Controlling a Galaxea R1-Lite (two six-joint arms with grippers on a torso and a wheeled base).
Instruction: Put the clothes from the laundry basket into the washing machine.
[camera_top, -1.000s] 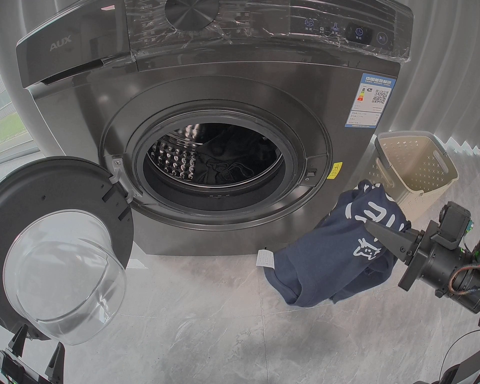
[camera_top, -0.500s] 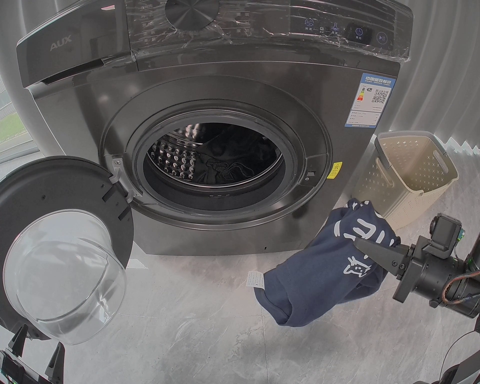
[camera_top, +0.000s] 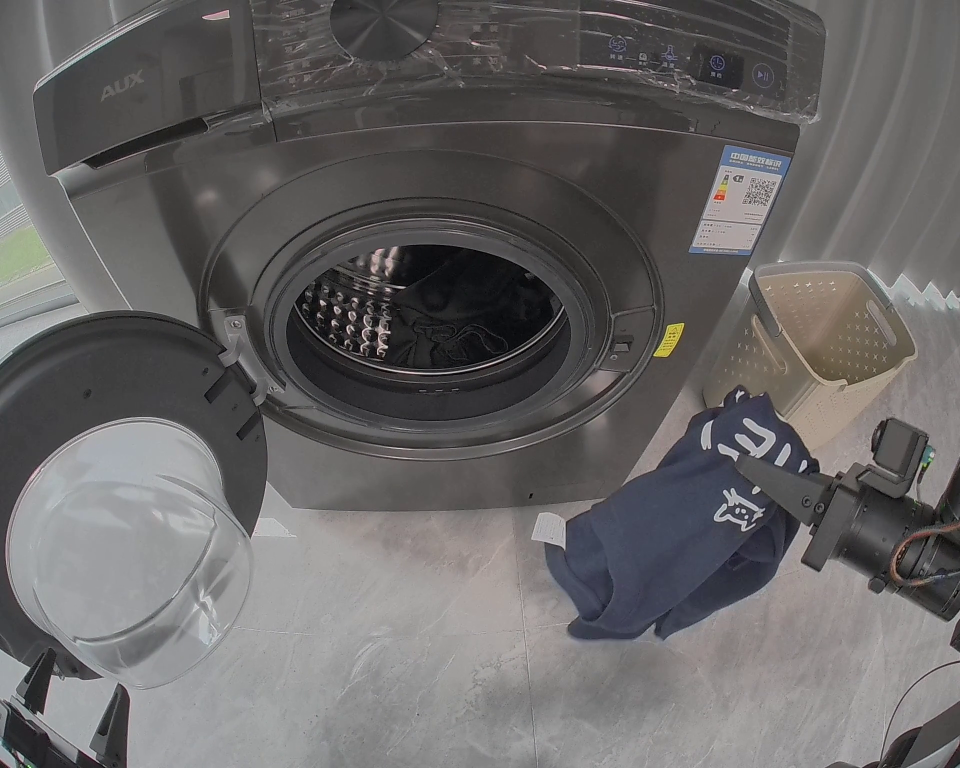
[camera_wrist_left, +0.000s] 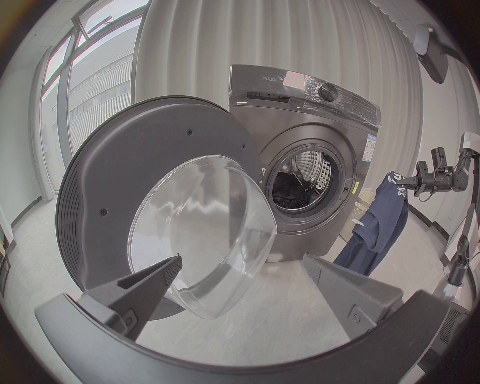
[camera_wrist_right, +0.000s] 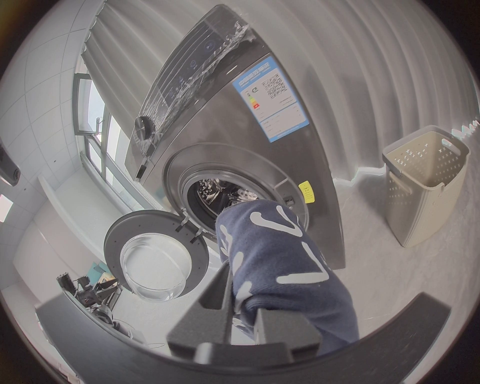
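A navy garment (camera_top: 690, 520) with white print hangs from my right gripper (camera_top: 752, 468), which is shut on its upper part, low at the right of the washing machine (camera_top: 430, 200). In the right wrist view the cloth (camera_wrist_right: 280, 260) sits pinched between the dark fingers (camera_wrist_right: 212, 305). The drum opening (camera_top: 430, 310) is open and holds dark clothes (camera_top: 460, 310). The beige laundry basket (camera_top: 830, 335) stands at the machine's right side. My left gripper (camera_wrist_left: 240, 270) stands open and holds nothing, low at the left near the swung-out door (camera_wrist_left: 165, 200).
The round door (camera_top: 120, 490) with its clear bowl hangs open at the left of the machine. Grey tiled floor (camera_top: 400, 640) spreads in front. A pleated curtain (camera_top: 890, 150) closes off the right side behind the basket.
My right gripper with the navy garment swung left and down, then back right and up a little. The hanging cloth swayed with it. The left arm kept still.
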